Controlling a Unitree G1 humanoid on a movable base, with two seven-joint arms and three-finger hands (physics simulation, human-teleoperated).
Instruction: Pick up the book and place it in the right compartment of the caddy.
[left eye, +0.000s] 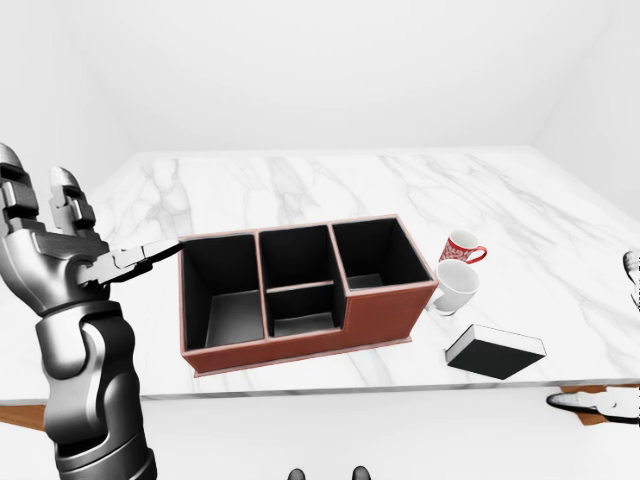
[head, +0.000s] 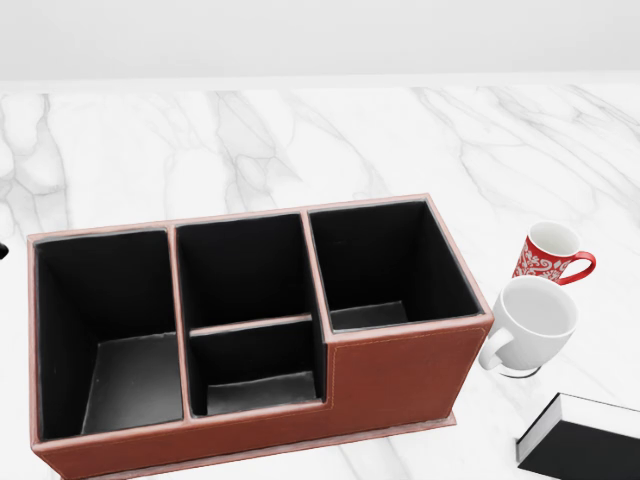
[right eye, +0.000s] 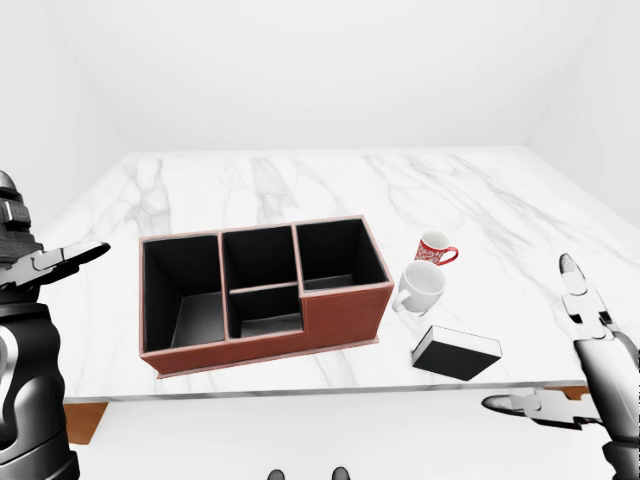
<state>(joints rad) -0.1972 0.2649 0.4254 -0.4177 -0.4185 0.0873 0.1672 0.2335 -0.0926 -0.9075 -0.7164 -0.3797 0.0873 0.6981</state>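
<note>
Raised at the left edge of the left-eye view, the left robot hand stands with its fingers spread apart, two pointing up and one reaching toward the caddy, gripping nothing. It hangs above the desk's left edge, apart from everything on it.

On the white marble desk sits the brown caddy with black lining. Its left compartment is wide, the middle one is split by a low divider into an upper and a lower cell, and the right compartment is deeper-walled. All of them hold nothing.

Just right of the caddy stands a white mug, upright, very close to the caddy's right wall; whether it touches cannot be told. Just beyond it, toward the top of the head view, stands a red mug with a white pattern, handle pointing right.

Below the mugs in the eye views, the black book with white page edges stands upright on the desk near its lower edge, apart from the caddy and mugs.

At the right edge of the right-eye view, the right robot hand hovers off the desk's edge, fingers apart and empty, not touching the book.
</note>
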